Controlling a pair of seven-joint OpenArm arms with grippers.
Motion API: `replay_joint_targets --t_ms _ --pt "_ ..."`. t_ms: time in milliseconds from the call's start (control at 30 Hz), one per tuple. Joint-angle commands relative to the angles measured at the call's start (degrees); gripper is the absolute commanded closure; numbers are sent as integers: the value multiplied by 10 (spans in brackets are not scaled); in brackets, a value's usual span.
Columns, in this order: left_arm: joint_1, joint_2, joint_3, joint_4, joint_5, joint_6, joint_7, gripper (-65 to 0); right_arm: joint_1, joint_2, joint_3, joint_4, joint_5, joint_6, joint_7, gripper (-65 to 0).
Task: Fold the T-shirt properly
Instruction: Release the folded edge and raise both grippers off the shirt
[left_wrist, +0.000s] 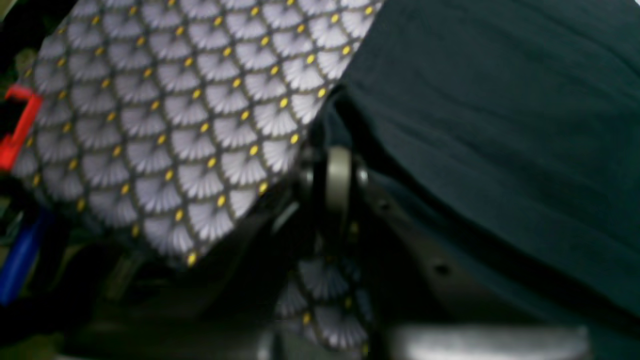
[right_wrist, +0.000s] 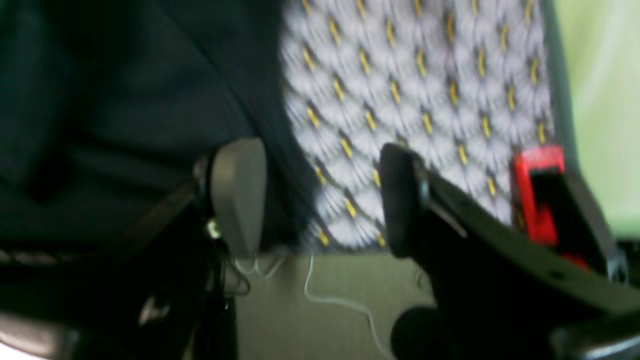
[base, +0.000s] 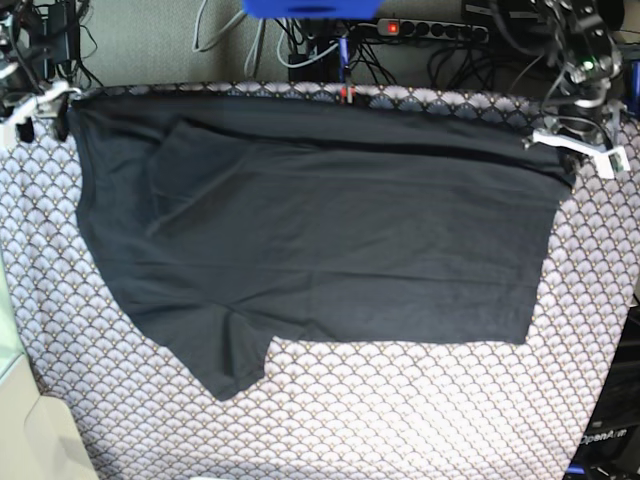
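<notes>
The left gripper (left_wrist: 336, 185) pinches the T-shirt (base: 320, 240) at its far corner. The right gripper (right_wrist: 320, 200) is partly open at the opposite far corner, cloth against one finger. Between them the shirt spreads over the patterned tablecloth (base: 400, 410).

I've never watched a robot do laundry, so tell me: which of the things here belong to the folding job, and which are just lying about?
Part of the job:
- T-shirt, black, spread out on the table
- left gripper, shut on the T-shirt's far corner
- right gripper, open at the shirt's edge

Just lying about:
- patterned tablecloth
- power strip and cables behind the table
- red clamp
</notes>
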Motion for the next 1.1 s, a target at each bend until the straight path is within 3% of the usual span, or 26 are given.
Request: replay_joint_targets --t_ms 0,300,600,1067 --pt "2 -6 -4 22 -1 -2 -19 0 -2 5 2 21 9 0 9 -378" --pt "3 6 -4 51 -2 -2 -20 0 -1 -2 -34 35 9 0 9 -378" --pt "4 52 -45 51 -1 -2 -18 0 -1 -2 -32 35 9 0 9 -378" --pt "15 56 -51 44 -1 -2 -20 0 -2 -2 -33 33 9 0 9 -379"
